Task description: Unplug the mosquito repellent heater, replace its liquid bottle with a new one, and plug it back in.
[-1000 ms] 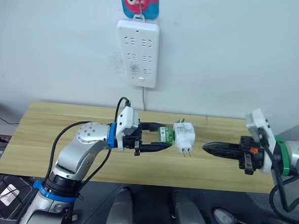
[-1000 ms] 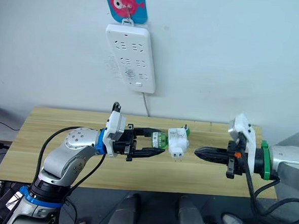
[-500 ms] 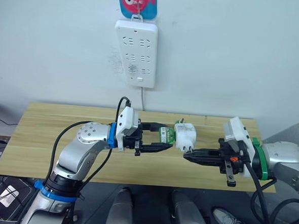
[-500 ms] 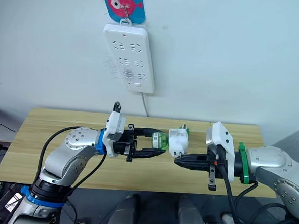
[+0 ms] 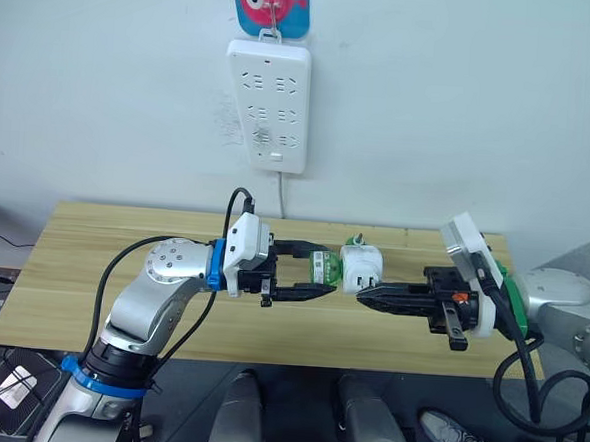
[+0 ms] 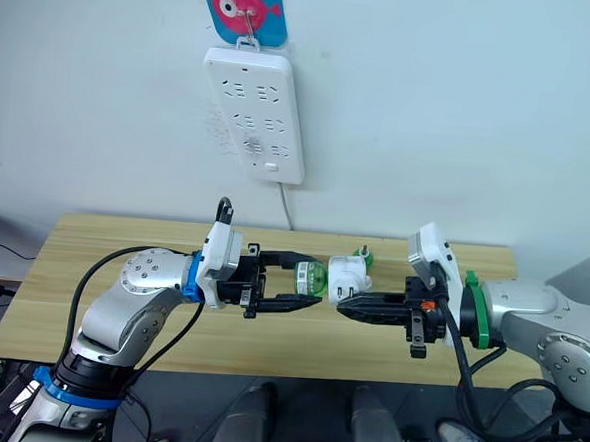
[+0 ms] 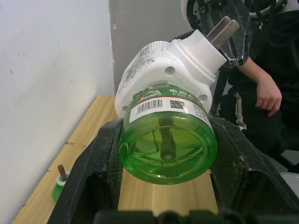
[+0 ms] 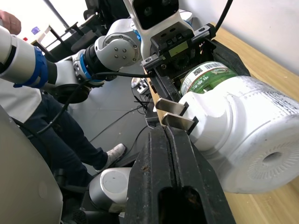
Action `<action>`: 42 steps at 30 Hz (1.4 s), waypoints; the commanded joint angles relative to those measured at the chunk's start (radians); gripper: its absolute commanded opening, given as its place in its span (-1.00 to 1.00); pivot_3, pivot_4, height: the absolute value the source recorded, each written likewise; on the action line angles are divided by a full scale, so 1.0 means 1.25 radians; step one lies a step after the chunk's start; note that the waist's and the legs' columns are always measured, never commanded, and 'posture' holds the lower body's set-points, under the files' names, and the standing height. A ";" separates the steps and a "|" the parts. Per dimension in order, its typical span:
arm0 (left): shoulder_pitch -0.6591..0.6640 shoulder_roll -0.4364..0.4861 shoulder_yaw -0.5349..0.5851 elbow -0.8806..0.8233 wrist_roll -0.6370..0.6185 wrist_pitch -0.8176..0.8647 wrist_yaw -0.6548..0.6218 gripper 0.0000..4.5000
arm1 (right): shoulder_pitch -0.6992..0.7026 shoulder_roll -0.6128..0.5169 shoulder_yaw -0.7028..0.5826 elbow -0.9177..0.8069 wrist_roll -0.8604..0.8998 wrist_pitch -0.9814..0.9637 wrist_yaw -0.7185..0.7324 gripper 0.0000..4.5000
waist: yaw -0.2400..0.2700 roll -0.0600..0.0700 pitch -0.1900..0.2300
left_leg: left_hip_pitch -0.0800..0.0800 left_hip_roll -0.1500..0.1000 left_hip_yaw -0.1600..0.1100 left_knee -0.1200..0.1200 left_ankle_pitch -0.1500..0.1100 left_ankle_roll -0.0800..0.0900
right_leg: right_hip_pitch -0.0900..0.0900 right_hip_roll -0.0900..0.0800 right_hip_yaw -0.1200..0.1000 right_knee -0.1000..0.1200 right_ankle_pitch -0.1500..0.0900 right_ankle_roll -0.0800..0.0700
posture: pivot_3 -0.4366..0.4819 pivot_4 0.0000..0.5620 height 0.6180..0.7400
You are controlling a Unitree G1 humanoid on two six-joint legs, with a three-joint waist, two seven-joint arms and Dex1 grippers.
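My left gripper [image 5: 322, 271] is shut on a green liquid bottle [image 5: 324, 267], held sideways above the wooden table [image 5: 92, 269]. The bottle's base fills the space between the black fingers [image 7: 100, 158] in the left wrist view. The white mosquito repellent heater [image 5: 360, 267] is still on the bottle's neck, with its two metal prongs [image 8: 170, 112] pointing up and toward the table's front edge. My right gripper [image 5: 363, 295] is shut with nothing between its fingers. Its tips [image 8: 166, 133] sit just under the prongs, touching or nearly touching the heater [image 8: 243, 135].
A white power strip [image 5: 270, 104] hangs on the wall above the table, under a blue and pink hook plate. A second small green bottle [image 6: 366, 253] with a wick stands on the table near the wall, behind the heater. A person [image 7: 261, 88] stands beyond the table's right end.
My right gripper has swung left from the table's right end until its tips reach the heater's prongs. The left gripper has kept the bottle and stayed in place.
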 commanded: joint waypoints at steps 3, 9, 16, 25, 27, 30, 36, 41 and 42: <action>-0.005 -0.008 -0.028 -0.063 -0.011 -0.005 -0.017 0.02 | -0.021 0.002 -0.027 -0.006 0.032 0.001 -0.017 -1.00 | 0.000 0.000 0.000 | 0.000 0.000 0.000 0.000 0.000 0.000 | 0.000 0.000 0.000 0.000 0.000 0.000 | -0.15 -0.10 0.92; -0.004 -0.018 0.004 -0.047 -0.086 0.174 0.059 0.02 | -0.004 -0.020 -0.032 -0.041 0.036 0.003 -0.008 -1.00 | -0.001 0.000 0.000 | 0.000 0.000 0.000 0.000 0.000 0.000 | 0.000 0.000 0.000 0.000 0.000 0.000 | -0.19 -0.12 0.92; 0.028 -0.063 0.123 -0.014 -0.374 0.545 0.219 0.02 | 0.091 -0.036 -0.194 -0.054 0.214 0.004 -0.163 -0.09 | -0.003 0.000 0.000 | 0.000 0.000 -0.001 0.000 0.000 0.000 | 0.000 0.000 -0.001 0.000 0.000 0.000 | -0.28 -0.14 0.92; -0.006 -0.186 0.272 0.177 -0.914 0.801 0.616 0.02 | 0.278 0.157 -0.278 -0.014 0.223 -0.126 -0.386 1.00 | -0.009 -0.001 -0.003 | 0.000 0.000 -0.001 0.001 0.000 0.000 | 0.000 0.000 0.000 0.002 0.000 0.000 | -0.36 -0.15 0.92; -0.001 -0.189 0.263 0.200 -1.021 0.787 0.707 0.02 | 0.296 0.239 -0.259 -0.006 0.263 -0.164 -0.435 1.00 | -0.012 -0.001 -0.004 | 0.000 0.000 -0.001 0.001 0.000 0.000 | 0.000 0.000 0.000 0.003 0.000 0.000 | -0.37 -0.16 0.92; 0.010 -0.203 0.236 0.198 -1.157 0.733 0.828 0.02 | 0.293 0.318 -0.223 -0.008 0.283 -0.197 -0.478 1.00 | -0.020 0.001 -0.006 | 0.000 0.000 0.000 0.001 0.000 0.000 | -0.001 0.000 0.001 0.005 0.000 0.000 | -0.38 -0.17 0.92; 0.019 -0.333 0.267 0.164 -1.200 0.685 0.963 0.02 | 0.251 0.439 -0.121 0.005 0.243 -0.242 -0.519 1.00 | -0.026 0.003 -0.014 | 0.001 0.000 0.000 0.002 0.000 0.000 | -0.001 0.000 0.001 0.005 0.000 0.000 | -0.39 -0.17 0.92; 0.023 -0.436 0.301 0.133 -1.200 0.671 1.046 0.02 | 0.212 0.484 -0.078 0.035 0.201 -0.269 -0.518 1.00 | -0.026 0.003 -0.016 | 0.001 -0.001 0.000 0.002 0.000 0.000 | -0.001 0.000 0.001 0.005 0.000 0.000 | -0.39 -0.17 0.92; 0.023 -0.451 0.307 0.129 -1.200 0.671 1.058 0.02 | 0.203 0.490 -0.074 0.041 0.197 -0.274 -0.515 1.00 | -0.026 0.003 -0.016 | 0.001 0.000 0.000 0.002 0.000 0.000 | -0.001 0.000 0.001 0.005 0.000 0.000 | -0.39 -0.17 0.92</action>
